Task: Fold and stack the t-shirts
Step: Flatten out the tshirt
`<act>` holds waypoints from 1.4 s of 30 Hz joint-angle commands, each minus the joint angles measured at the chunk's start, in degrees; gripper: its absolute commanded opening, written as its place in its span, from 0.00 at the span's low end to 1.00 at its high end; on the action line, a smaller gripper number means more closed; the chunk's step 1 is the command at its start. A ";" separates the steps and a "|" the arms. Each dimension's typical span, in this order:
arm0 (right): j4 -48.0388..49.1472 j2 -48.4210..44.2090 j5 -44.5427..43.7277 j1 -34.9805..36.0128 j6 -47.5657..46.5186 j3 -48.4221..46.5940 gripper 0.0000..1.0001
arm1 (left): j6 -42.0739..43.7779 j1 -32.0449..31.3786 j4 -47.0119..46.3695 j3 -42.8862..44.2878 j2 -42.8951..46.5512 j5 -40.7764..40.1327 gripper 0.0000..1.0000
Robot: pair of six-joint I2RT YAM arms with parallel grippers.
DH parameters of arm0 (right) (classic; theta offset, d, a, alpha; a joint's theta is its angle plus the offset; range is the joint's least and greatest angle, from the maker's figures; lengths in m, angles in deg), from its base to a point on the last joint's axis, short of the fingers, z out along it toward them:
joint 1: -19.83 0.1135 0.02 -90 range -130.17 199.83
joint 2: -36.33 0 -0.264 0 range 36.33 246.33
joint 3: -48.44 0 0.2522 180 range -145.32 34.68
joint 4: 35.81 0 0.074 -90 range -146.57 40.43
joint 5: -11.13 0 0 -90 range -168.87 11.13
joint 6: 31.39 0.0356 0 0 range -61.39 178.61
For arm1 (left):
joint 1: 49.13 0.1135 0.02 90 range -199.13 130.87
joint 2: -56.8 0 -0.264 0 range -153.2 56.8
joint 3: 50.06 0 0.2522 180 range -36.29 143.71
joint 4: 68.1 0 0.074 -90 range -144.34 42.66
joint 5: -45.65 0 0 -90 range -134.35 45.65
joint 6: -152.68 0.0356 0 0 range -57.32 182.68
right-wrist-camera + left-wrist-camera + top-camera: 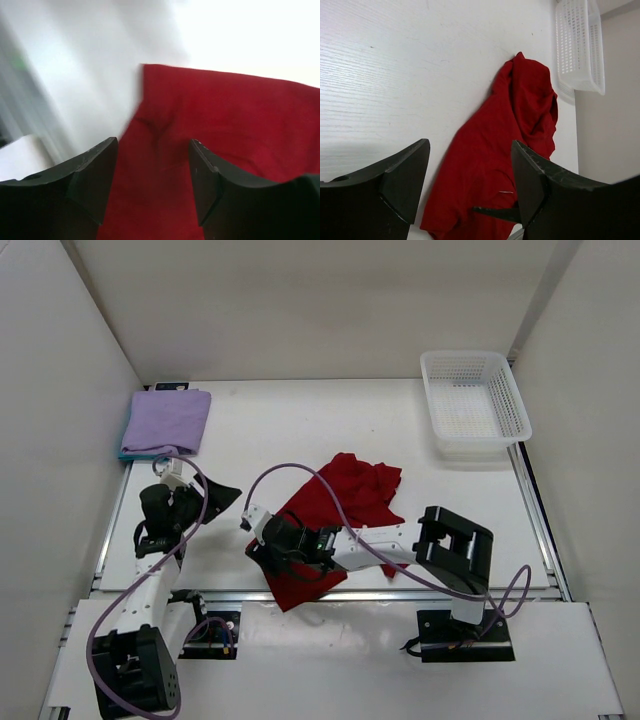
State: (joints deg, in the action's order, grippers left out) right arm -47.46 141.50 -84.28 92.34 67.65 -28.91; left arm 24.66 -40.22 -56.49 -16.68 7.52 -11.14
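A crumpled red t-shirt lies on the white table in the middle near the front edge; it also shows in the left wrist view and the right wrist view. A folded lilac t-shirt lies at the back left. My right gripper is open and empty, low over the red shirt's near-left part. My left gripper is open and empty, left of the red shirt, pointing toward it.
A white plastic basket stands at the back right and shows in the left wrist view. White walls enclose the table on three sides. A metal rail runs along the front edge.
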 commanded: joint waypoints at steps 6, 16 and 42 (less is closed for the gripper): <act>-2.02 4.95 -9.44 -1.23 -3.85 -2.85 0.54 | 0.05 0.85 -2.07 0.16 1.29 2.38 0.76; -5.00 -12.75 -13.40 -6.49 -1.84 3.81 0.00 | 1.19 -8.02 -1.10 0.42 0.67 -5.06 0.77; -20.92 -78.72 15.67 -60.63 15.48 30.10 0.00 | -11.53 -46.87 -30.18 18.87 -43.69 -15.11 0.97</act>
State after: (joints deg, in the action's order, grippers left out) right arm -70.41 61.81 -78.42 35.73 82.18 3.31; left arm 17.01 -86.14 -78.28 -1.40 -33.74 -26.27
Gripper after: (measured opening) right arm 0.083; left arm 0.945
